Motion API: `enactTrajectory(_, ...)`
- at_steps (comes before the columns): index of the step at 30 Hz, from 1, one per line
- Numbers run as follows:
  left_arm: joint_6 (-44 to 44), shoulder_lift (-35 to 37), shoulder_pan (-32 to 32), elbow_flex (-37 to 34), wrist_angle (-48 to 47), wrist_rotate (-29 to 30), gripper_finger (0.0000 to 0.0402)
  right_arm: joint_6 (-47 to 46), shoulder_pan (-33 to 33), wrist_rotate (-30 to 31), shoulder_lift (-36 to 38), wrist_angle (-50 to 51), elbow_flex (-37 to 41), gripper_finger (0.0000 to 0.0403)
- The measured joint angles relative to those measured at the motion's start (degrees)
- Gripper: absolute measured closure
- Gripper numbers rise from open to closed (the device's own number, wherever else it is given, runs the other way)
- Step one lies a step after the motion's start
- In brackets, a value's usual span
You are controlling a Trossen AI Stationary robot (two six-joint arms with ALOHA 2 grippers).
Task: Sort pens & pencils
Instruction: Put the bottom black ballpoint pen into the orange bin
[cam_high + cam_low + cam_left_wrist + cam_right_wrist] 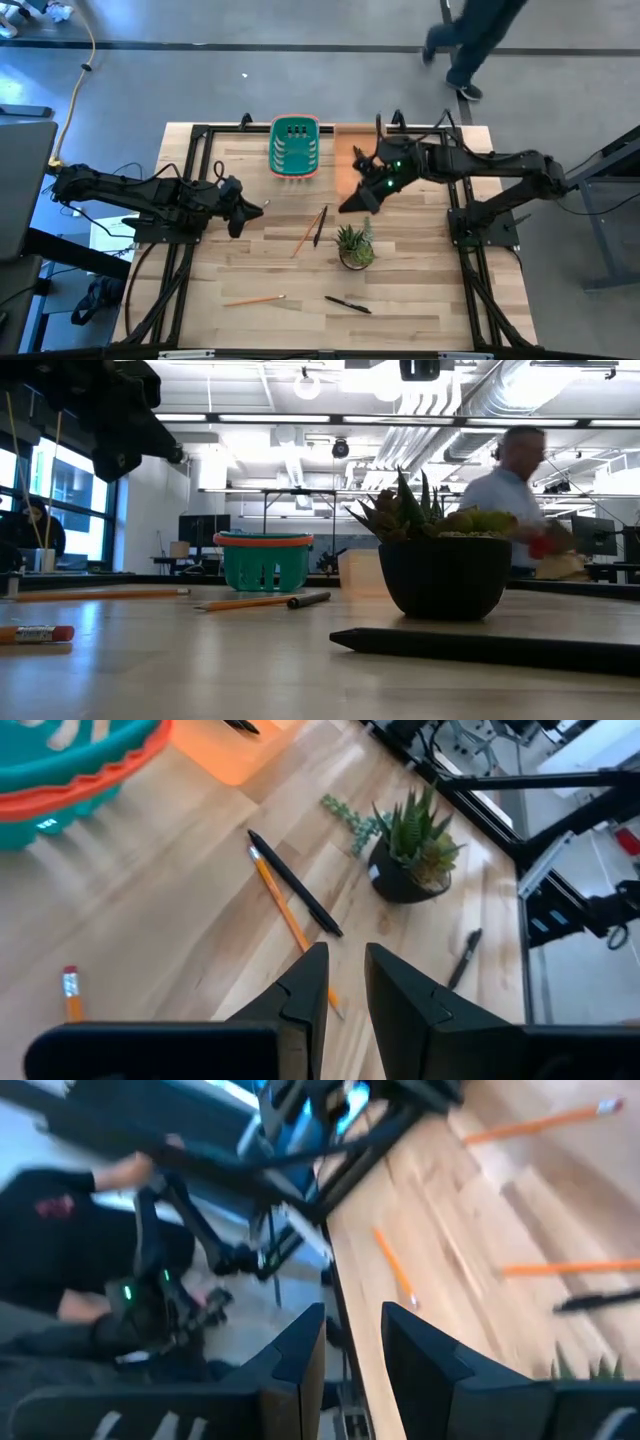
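The left gripper hangs over the left side of the table. Its fingers sit a little way apart and hold nothing. The right gripper hangs near the far middle, also a little way apart and empty. A pencil and a pen lie touching in the middle, between the two grippers. Another pencil and pen lie near the front edge. A small plant stands to the right of the middle pair. A green basket sits at the far side
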State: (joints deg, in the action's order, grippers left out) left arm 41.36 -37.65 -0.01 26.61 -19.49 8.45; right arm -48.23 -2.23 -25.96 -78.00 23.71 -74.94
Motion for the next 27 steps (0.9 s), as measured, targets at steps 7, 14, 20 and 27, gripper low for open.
enactTrajectory(7,0.0,0.0,0.0,0.0,0.0,-0.5,0.0344,3.3,5.4,-0.8,0.0,8.0,0.0,0.0311)
enactTrajectory(14,1.0,0.0,0.0,0.0,-0.6,-1.3,0.0344,3.6,10.2,-2.8,0.0,11.7,0.0,0.0311)
enactTrajectory(20,1.1,0.0,0.0,0.0,-0.8,-1.4,0.0344,-0.2,13.8,-5.1,0.0,11.7,0.0,0.0311)
enactTrajectory(27,0.9,0.0,0.0,0.0,-1.9,-1.4,0.0344,-6.8,19.1,-2.4,0.0,11.7,0.0,0.0311)
